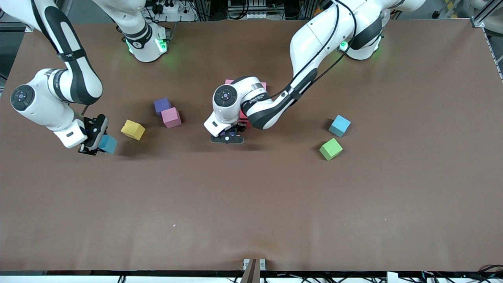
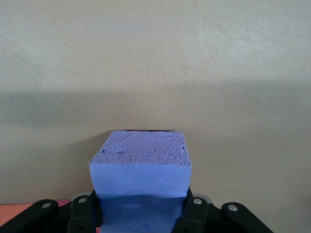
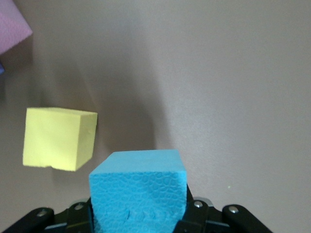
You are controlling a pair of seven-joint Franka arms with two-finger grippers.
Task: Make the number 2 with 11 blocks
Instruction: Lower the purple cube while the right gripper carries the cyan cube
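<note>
Mostly, the left arm is hiding the number 2 (image 1: 245, 118): only pink and red bits are showing mid-worktop. No readable writing. Left tool (image 2: 141, 213), arm bent low there, is pinching a blue block (image 2: 141, 162). Right tool (image 3: 138, 213), near the worktop's right-arm end, is pinching a light blue block (image 1: 107, 144) beside the yellow block (image 1: 133, 130).

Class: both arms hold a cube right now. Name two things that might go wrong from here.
1. The left pincer grips its blue-violet cube only at one end, so it might tilt or slip.
2. The right pincer carries a light blue cube close beside the loose yellow cube; lowering there might nudge it.
</note>
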